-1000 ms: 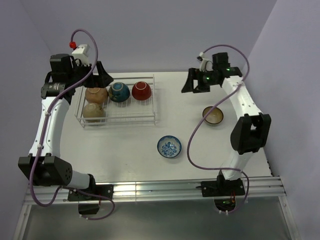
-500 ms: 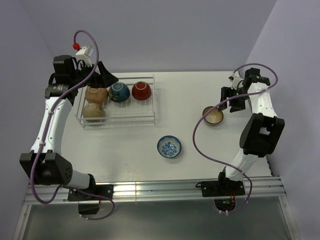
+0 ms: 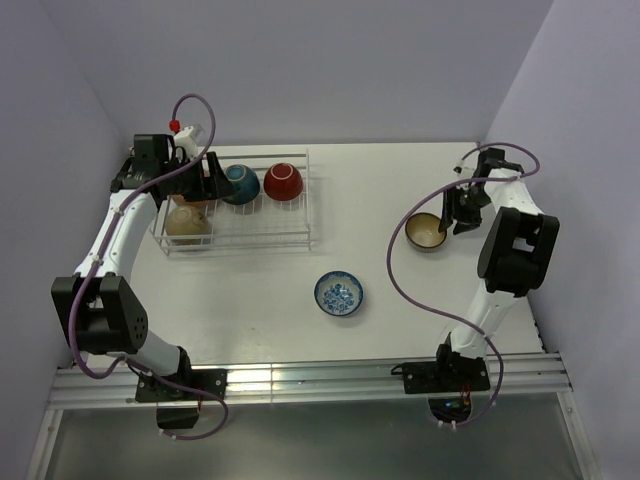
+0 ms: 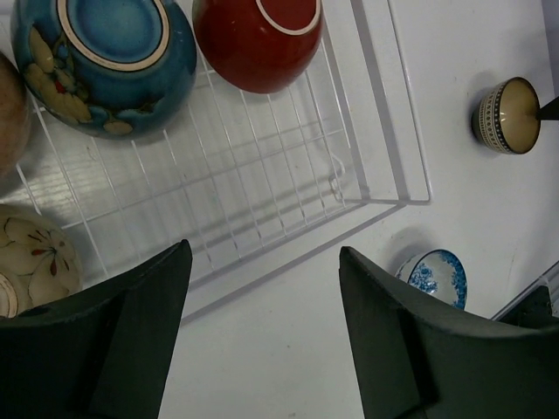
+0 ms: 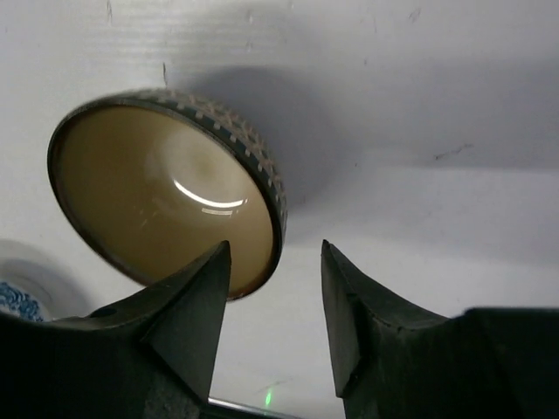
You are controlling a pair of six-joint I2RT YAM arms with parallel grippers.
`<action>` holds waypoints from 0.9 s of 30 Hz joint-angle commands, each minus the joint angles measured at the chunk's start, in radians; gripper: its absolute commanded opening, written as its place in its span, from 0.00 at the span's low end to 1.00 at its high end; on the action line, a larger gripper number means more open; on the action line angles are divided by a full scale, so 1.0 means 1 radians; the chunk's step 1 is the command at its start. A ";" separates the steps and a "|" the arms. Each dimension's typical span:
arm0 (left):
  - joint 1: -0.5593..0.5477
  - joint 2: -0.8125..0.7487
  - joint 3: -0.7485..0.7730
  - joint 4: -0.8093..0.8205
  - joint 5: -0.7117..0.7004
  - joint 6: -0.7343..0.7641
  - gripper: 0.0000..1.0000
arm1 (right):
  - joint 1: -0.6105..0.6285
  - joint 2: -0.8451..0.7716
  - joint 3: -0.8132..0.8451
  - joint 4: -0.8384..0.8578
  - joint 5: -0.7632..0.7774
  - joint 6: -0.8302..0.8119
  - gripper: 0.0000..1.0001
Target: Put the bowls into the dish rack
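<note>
The white wire dish rack (image 3: 306, 205) holds a tan bowl (image 3: 187, 223), a blue bowl (image 3: 241, 184) and a red bowl (image 3: 284, 181), all upside down. Another tan bowl sits mostly hidden under my left gripper (image 3: 203, 180), which hovers open and empty over the rack's left part. A tan bowl with a patterned rim (image 3: 427, 231) stands upright on the table at the right. My right gripper (image 3: 456, 212) is open at its right edge. In the right wrist view one finger (image 5: 196, 301) is over the bowl's inside (image 5: 157, 196) and the other is outside the rim. A blue-and-white bowl (image 3: 339, 293) stands at the centre.
The left wrist view shows the rack grid (image 4: 262, 166), the blue bowl (image 4: 100, 65), the red bowl (image 4: 258, 39), a cream flowered bowl (image 4: 31, 262) and both table bowls (image 4: 505, 115) (image 4: 434, 275). Purple walls close in the table on the left, back and right.
My right arm swung from the back middle to the right and came down onto the tan bowl's rim. My left gripper moved down and right over the rack's left bowls.
</note>
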 commanded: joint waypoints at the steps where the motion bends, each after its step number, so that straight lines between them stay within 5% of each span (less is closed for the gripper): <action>1: -0.005 -0.044 -0.014 0.062 -0.028 0.009 0.74 | 0.002 0.022 -0.019 0.101 0.007 0.061 0.52; 13: -0.005 -0.096 -0.011 0.114 -0.065 -0.011 0.83 | 0.014 0.062 -0.077 0.222 -0.021 0.118 0.23; 16: -0.005 -0.119 -0.023 0.143 -0.123 -0.022 0.96 | 0.022 0.059 -0.074 0.219 -0.025 0.108 0.00; 27: -0.003 -0.138 0.140 0.153 -0.256 0.008 0.99 | 0.025 -0.156 0.070 0.119 -0.253 0.056 0.00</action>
